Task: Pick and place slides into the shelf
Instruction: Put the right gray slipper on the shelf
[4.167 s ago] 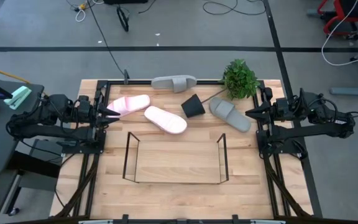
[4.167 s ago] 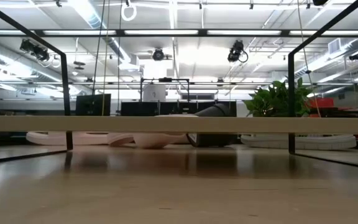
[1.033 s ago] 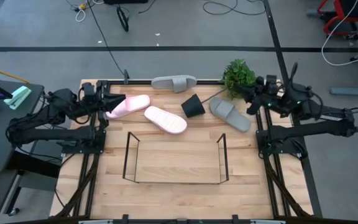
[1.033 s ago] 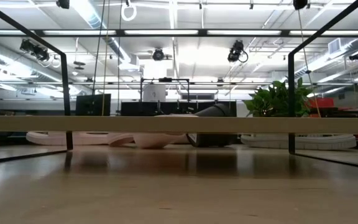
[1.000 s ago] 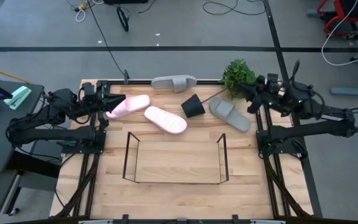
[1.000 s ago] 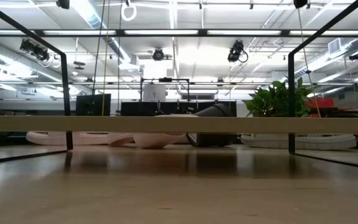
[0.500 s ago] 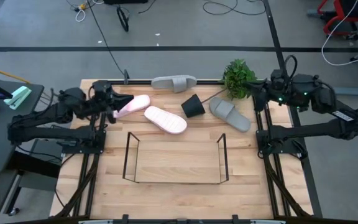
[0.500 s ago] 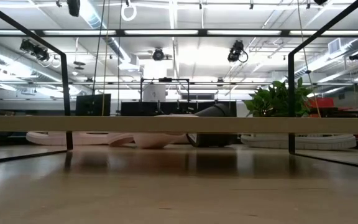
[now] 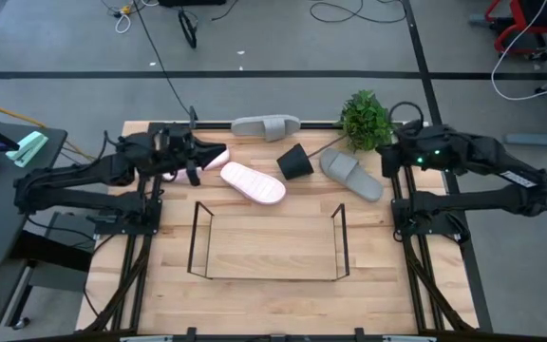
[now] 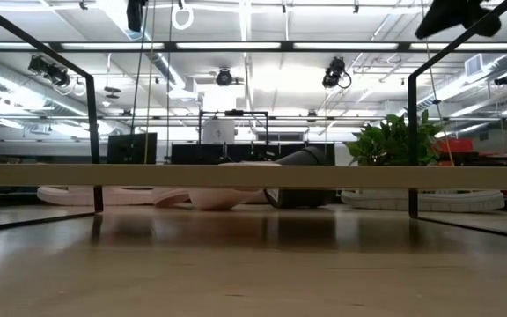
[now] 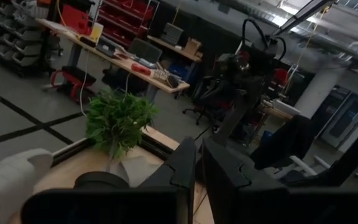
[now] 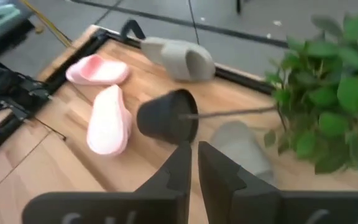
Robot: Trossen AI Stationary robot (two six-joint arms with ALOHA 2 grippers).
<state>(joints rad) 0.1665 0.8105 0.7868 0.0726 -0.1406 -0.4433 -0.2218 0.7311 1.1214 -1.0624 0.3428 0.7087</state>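
Pink slide (image 9: 212,156) half hidden beneath the left tool (image 9: 198,158), tips together like the right tool's (image 12: 194,163).

The left gripper (image 9: 198,158) reaches in from the left edge, arm stretched nearly level, jaws closed with a thin gap at most. The right gripper (image 9: 385,155) sits at the right edge, elbow bent, jaws apparently pressed together too.

Shelf (image 9: 267,243), an open black wire frame, stands empty at the table's centre; from it, pink slides (image 9: 253,181) lie at 11 o'clock, one partly hidden; grey slides (image 9: 351,175) at 12 and 2.
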